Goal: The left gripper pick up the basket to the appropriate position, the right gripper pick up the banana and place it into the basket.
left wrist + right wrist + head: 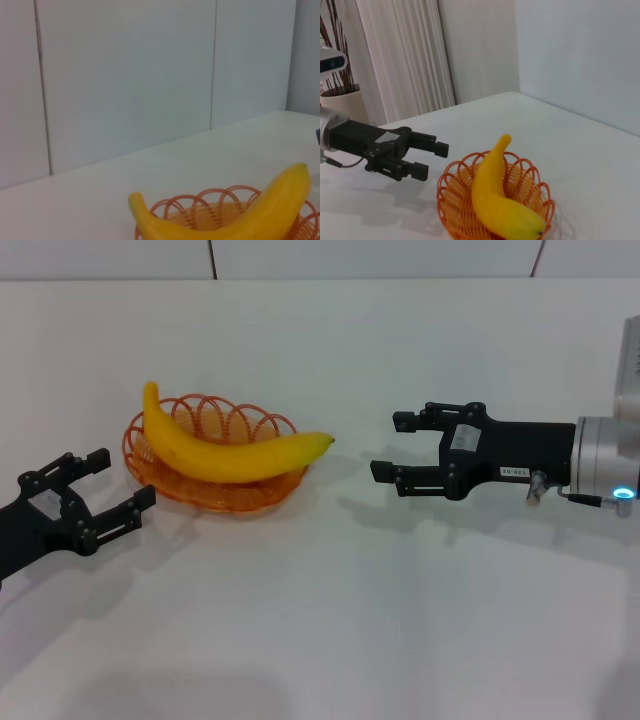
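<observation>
The yellow banana [230,455] lies inside the orange wire basket [215,400] on the white table, its right tip sticking out over the rim. My left gripper [124,476] is open and empty, just left of the basket and clear of it. My right gripper [388,446] is open and empty, to the right of the banana's tip with a gap between them. The left wrist view shows the banana [240,220] in the basket [210,200]. The right wrist view shows the banana [495,195], the basket [452,200] and the left gripper [434,161] beyond.
The white table [330,620] runs to a pale panelled wall [380,258] at the back. A curtain [405,55] and a potted plant [335,75] stand beyond the table on the left gripper's side.
</observation>
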Tool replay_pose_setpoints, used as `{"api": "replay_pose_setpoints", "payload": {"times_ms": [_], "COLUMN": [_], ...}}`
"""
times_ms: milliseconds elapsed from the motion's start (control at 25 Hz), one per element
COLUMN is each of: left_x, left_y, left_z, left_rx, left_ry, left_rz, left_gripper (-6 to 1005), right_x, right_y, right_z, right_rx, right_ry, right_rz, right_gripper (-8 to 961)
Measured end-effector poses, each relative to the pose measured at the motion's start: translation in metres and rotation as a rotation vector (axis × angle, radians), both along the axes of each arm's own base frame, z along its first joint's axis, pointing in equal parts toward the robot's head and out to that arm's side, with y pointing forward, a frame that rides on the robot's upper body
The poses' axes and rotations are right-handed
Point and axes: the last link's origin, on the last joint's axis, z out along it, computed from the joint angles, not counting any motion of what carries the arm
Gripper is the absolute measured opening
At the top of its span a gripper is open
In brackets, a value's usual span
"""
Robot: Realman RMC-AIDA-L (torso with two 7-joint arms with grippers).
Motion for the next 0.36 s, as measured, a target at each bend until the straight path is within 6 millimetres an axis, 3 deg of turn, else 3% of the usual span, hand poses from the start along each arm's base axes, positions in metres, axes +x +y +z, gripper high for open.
{"api": "replay_pose_setpoints", "payload": {"times_ms": [360], "left_x": [-0.0003], "left_y": [-0.0006], "left_z": [-0.0009], "left_rx": [-0.013], "left_ry": [-0.001], "left_rz": [0.005], "left_gripper": [800], "right_x": [-0.0013], "right_y": [0.0007], "right_z": [0.0001], "right_rx": [-0.001], "right_ry": [0.001], "right_rz": [0.004], "right_gripper": [788]}}
